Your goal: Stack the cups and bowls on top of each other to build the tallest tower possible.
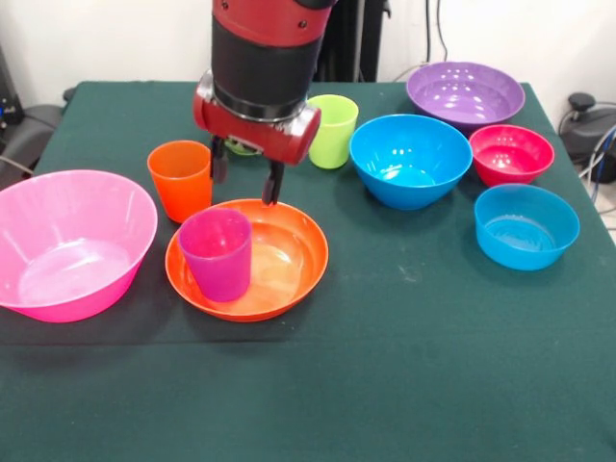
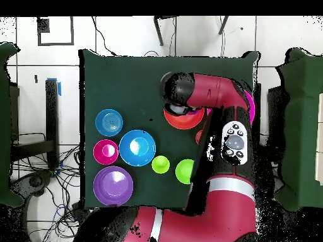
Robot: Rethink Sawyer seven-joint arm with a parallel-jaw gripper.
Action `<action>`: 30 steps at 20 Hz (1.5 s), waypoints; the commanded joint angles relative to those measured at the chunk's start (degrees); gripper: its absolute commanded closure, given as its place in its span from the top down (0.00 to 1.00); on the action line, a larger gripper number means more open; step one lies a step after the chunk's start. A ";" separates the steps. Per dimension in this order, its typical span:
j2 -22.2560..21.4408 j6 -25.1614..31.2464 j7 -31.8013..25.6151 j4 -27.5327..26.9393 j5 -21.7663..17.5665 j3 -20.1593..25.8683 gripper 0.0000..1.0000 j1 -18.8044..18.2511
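Observation:
My gripper [image 1: 246,175] is open and empty, with its fingertips well above the big orange bowl [image 1: 279,265]. The purple cup [image 1: 217,252] stands upright inside that bowl, at its left side. The orange cup [image 1: 180,178] stands on the table just left of the gripper. The lime green cup [image 1: 333,130] stands to the gripper's right. A small green bowl [image 1: 241,147] is mostly hidden behind the gripper. In the overhead view the arm covers most of the orange bowl [image 2: 183,121] and hides the purple cup.
The big pink bowl [image 1: 72,241] sits at the left edge. The big blue bowl [image 1: 409,159], the purple bowl [image 1: 465,94], the small red bowl [image 1: 511,154] and the light blue bowl [image 1: 526,224] stand apart at the right. The table [image 1: 385,385] has a dark green cloth.

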 commanded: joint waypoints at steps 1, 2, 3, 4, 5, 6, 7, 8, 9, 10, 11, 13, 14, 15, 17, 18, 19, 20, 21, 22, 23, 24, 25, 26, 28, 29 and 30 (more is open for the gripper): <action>-3.55 -2.11 -7.70 14.77 0.54 8.23 1.00 -2.56; -3.94 -2.71 -7.35 15.99 0.44 8.31 1.00 -2.61; -4.20 -3.25 -6.97 16.68 -0.04 8.15 1.00 -2.48; -4.45 -3.80 -6.59 17.37 -0.51 8.00 1.00 -2.34; -4.54 -4.33 -6.44 17.76 -1.31 7.71 1.00 -2.21; -4.60 -5.14 -5.98 18.15 -2.27 7.16 1.00 -1.91; -4.30 -6.65 -5.18 18.35 -3.34 6.51 1.00 -1.60; -3.69 -8.02 -4.13 18.32 -4.28 5.78 1.00 -1.11; -3.11 -9.00 -3.44 18.19 -5.05 5.28 1.00 -0.77; -2.69 -9.59 -2.96 18.23 -5.44 5.03 1.00 -0.58; -2.41 -9.95 -2.77 18.02 -5.73 4.97 1.00 -0.42; -2.49 -10.82 -1.97 18.01 -6.56 4.35 1.00 0.22; -2.68 -11.25 -1.49 18.08 -6.80 4.10 1.00 0.47; -2.74 -11.68 -1.20 17.90 -7.14 3.82 1.00 0.76; -2.50 -12.57 -0.86 17.40 -7.55 3.51 1.00 1.10; -2.43 -12.93 -0.65 17.21 -7.73 3.31 1.00 1.32; -2.29 -13.43 -0.47 16.84 -8.13 2.94 1.00 1.67; -2.18 -13.60 -0.37 16.50 -8.49 2.53 1.00 1.99; -2.14 -13.54 -0.17 15.96 -9.13 1.77 1.00 2.58; -2.17 -12.66 -0.25 15.34 -9.55 1.16 1.00 3.06; -2.37 -12.28 -0.06 14.92 -10.04 0.36 1.00 3.68; -2.40 -11.95 -0.14 14.81 -10.02 0.15 1.00 3.86; -2.32 -11.97 -0.09 14.64 -10.17 -0.05 1.00 4.04; -2.32 -11.81 0.20 14.54 -10.27 -0.45 1.00 4.39; -1.82 -12.13 0.97 13.76 -11.14 -1.57 1.00 5.34; -1.46 -12.39 1.49 13.15 -11.83 -2.35 1.00 6.04; -1.01 -12.36 2.09 12.57 -12.23 -2.99 1.00 6.72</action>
